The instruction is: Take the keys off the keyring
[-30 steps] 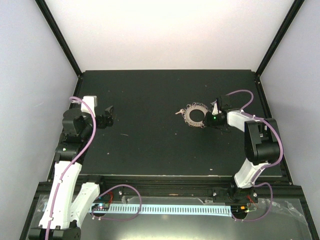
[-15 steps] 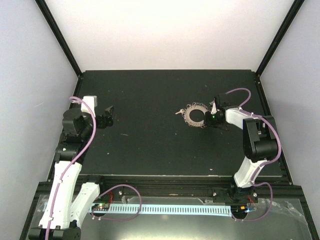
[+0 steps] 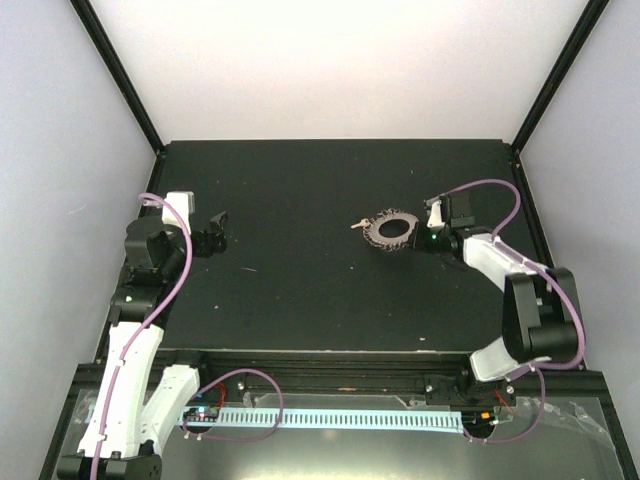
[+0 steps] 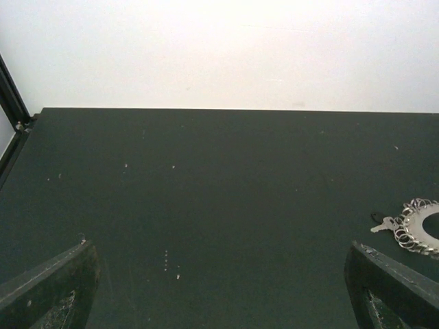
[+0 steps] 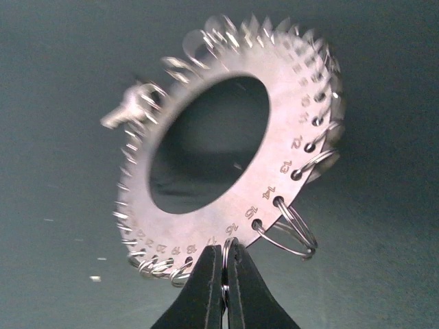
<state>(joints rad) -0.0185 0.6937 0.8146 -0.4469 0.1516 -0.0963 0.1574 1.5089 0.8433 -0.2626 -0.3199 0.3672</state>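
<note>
**Ring gripped, key not yet off**

The right claw (image 5: 224,274) is clenched on the rim of the keyring (image 5: 295,103), pinching it at the edge nearest its fingertips, where one of the small wire loops (image 5: 288,229) sits between the tips. The ring appears tilted, with its gripped side raised off the tabletop (image 3: 300,290) and its far side low. The key (image 5: 127,110) still hangs from the rim on the far side of the ring from this claw, off to the claw's left, so I judge that nothing has been removed. What is done is a hold on the ring. What is left is to take hold of the key and work it off its loop.

The left claw (image 4: 219,288) is released, its jaws wide, holding nothing. It is well apart from the ring, which lies far ahead of it and to its right.

There is a broad stretch of tabletop between the two claws for the left one to cross. Behind the right claw, the tabletop's right edge and the black frame post (image 3: 545,215) stand near its arm, so there is less room to pull back that way. Room is more generous beyond the ring, toward the back edge.
</note>
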